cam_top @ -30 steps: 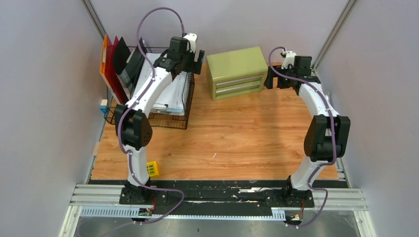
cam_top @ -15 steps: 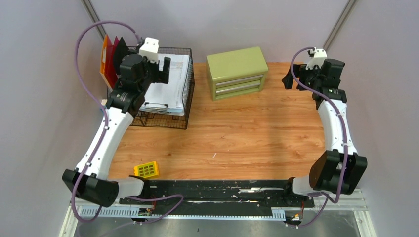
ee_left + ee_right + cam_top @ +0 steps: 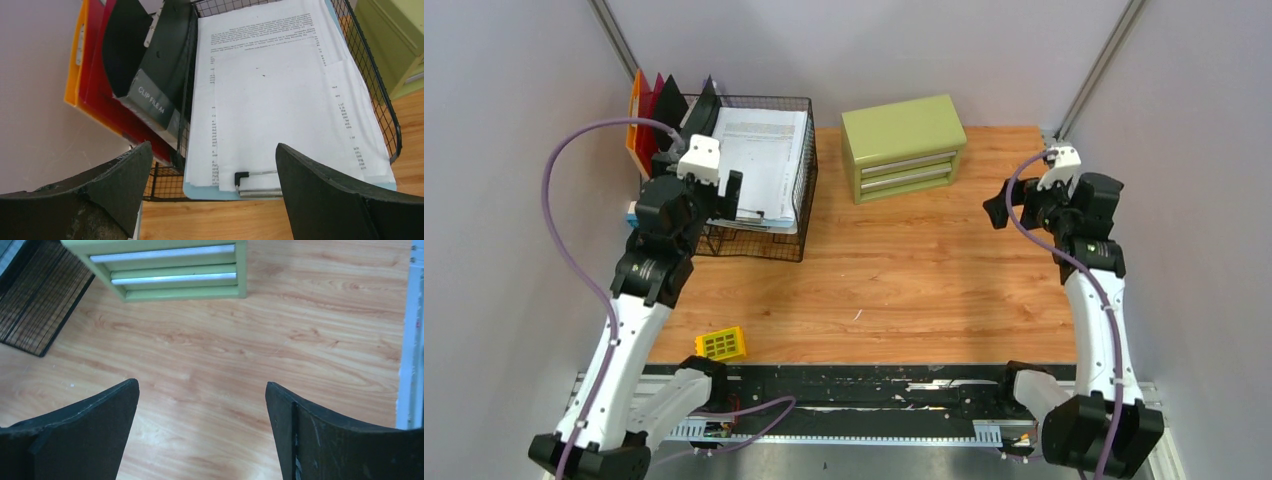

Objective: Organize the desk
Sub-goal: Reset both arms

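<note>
Hovering over the wood-grain desk, nothing held
Left pincer, spread wide, hangs above the black wire basket, where printed sheets lie flat and stiff folders stand upright alongside, likely to save room; right pincer, equally wide, is over bare planks near the boxy green cabinet. A yellow gridded block lies loose near-left.

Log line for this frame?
left tool: open, empty, facing wire basket | right tool: open, empty, above desk | yellow block: desk near-left edge
</note>
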Motion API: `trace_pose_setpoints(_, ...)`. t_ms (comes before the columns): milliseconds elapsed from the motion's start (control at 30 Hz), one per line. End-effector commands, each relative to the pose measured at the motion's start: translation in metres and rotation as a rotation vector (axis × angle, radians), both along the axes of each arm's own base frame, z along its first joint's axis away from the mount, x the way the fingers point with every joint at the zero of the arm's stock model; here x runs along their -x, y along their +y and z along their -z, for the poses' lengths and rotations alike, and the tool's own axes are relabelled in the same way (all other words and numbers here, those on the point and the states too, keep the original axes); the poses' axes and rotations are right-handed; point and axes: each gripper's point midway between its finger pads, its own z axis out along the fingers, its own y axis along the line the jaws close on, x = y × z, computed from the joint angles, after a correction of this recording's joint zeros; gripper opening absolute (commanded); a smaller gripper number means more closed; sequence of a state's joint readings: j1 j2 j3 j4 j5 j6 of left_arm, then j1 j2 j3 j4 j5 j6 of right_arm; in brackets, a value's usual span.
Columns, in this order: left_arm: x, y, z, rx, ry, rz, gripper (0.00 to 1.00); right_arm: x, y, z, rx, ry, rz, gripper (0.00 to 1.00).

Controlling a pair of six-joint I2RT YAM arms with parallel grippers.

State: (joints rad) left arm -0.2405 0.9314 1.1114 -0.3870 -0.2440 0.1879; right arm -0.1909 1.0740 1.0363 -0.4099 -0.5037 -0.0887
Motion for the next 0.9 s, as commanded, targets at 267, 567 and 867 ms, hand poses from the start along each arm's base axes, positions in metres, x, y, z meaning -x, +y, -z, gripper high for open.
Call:
trace_pose_setpoints(267,0.092,0.008,0.020,-0.016,-0.104,0.103,1.00,0.070,0.019,0.020,0.026,-0.065,-0.055,1.00)
trace_pose_setpoints(567,0.105,0.015,0.033,-0.002,-0.064,0.077,1.00,0.092,0.024,0.009,0.051,-0.143,-0.060,1.00)
trace_pose_setpoints(867,0.100,0.021,0.066,-0.059,-0.080,0.064,1.00,0.087,0.020,0.024,0.083,-0.114,-0.066,1.00)
